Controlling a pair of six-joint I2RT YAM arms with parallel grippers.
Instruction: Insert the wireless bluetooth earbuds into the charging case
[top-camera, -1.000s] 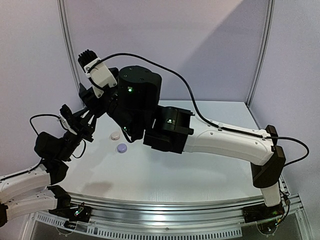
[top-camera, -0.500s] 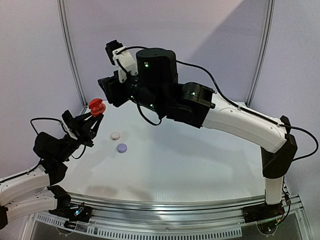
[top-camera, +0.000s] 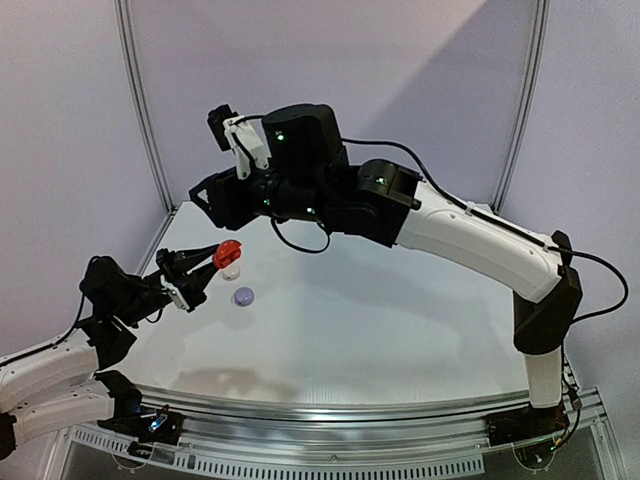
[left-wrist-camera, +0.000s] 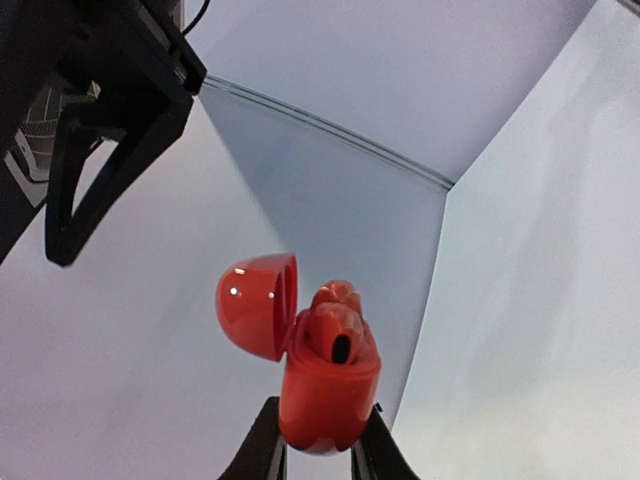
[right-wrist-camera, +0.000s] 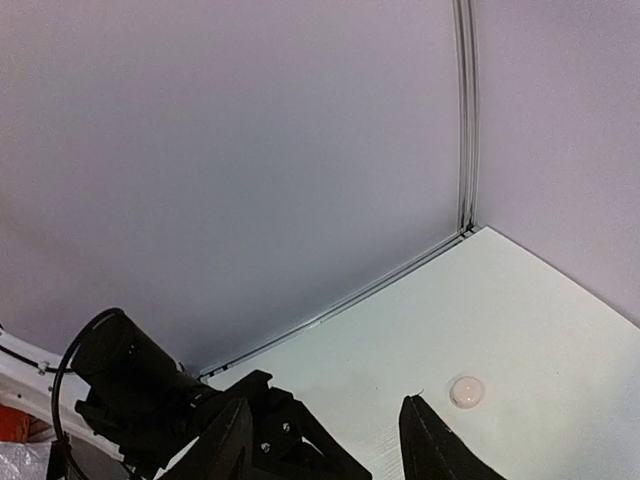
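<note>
Left gripper (left-wrist-camera: 318, 445) lowered | pinching open red case (left-wrist-camera: 320, 390), earbud (left-wrist-camera: 336, 298) inside | right gripper (right-wrist-camera: 325, 405) spread

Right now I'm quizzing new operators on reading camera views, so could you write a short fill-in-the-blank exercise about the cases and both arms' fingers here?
1. The charging case pinched by the left fingers is ___ in colour.
2. Its lid stands ___.
3. The round case lying nearer the arm bases than the white case is ___.
4. The right fingers hold ___.
Missing words: red; open; lilac; nothing.
</note>
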